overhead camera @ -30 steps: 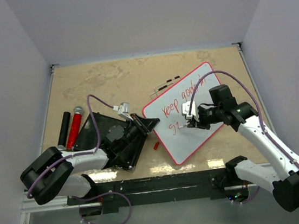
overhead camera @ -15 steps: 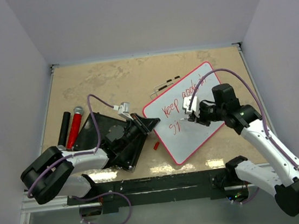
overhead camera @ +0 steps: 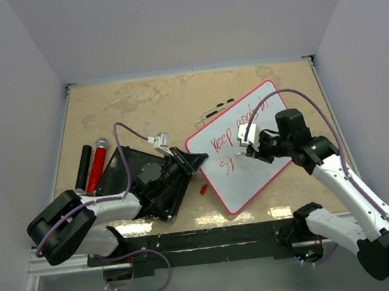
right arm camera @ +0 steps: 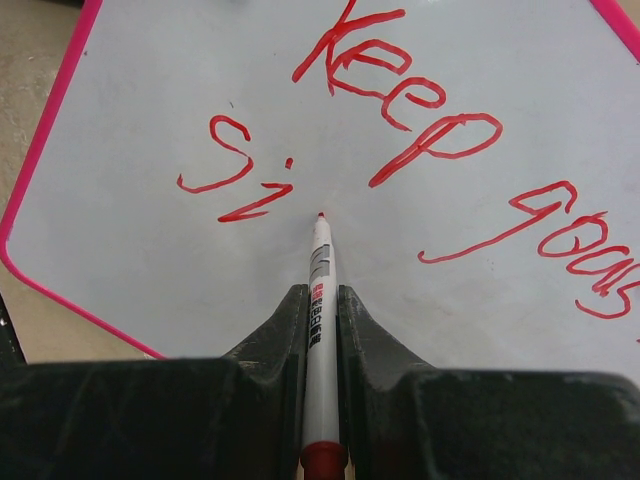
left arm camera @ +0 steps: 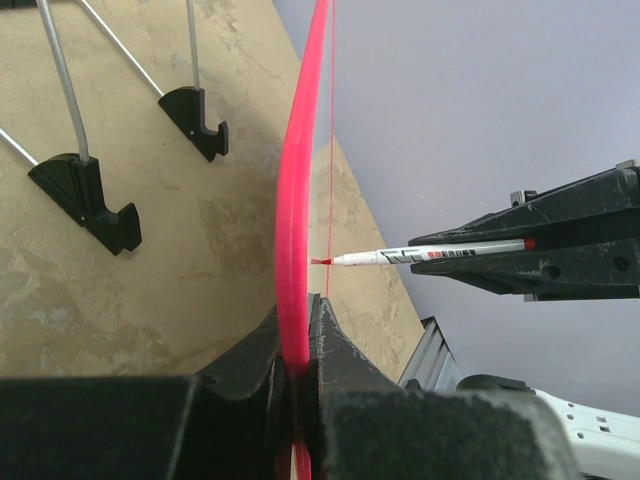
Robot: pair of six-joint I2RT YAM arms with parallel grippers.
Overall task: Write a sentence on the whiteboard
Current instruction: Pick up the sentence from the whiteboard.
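Observation:
The whiteboard (overhead camera: pixel 254 170), white with a red rim (left arm camera: pixel 295 190), lies tilted right of centre. My left gripper (overhead camera: pixel 197 160) is shut on its left corner, with the rim pinched between the jaws (left arm camera: pixel 298 335). My right gripper (overhead camera: pixel 248 151) is shut on a white marker (right arm camera: pixel 320 290) with a red end. The marker's tip (right arm camera: pixel 320 216) meets the board just right of the last red letters. The sentence (right arm camera: pixel 400 85) is red handwriting reading "Keep goals in" on the upper line and "si" (right arm camera: pixel 235 175) below it. The left wrist view shows the marker (left arm camera: pixel 430 256) pointing at the board edge-on.
A black ribbed slab (overhead camera: pixel 138 174) lies under my left arm. A black cylinder (overhead camera: pixel 83 166) and a red one (overhead camera: pixel 97 164) lie at the far left. A small red cap (overhead camera: pixel 203 188) sits near the board's lower-left edge. Wire clips (overhead camera: pixel 217 108) lie beyond the board.
My right gripper has carried the marker slightly right and away along the second line. The left gripper and the board have not moved.

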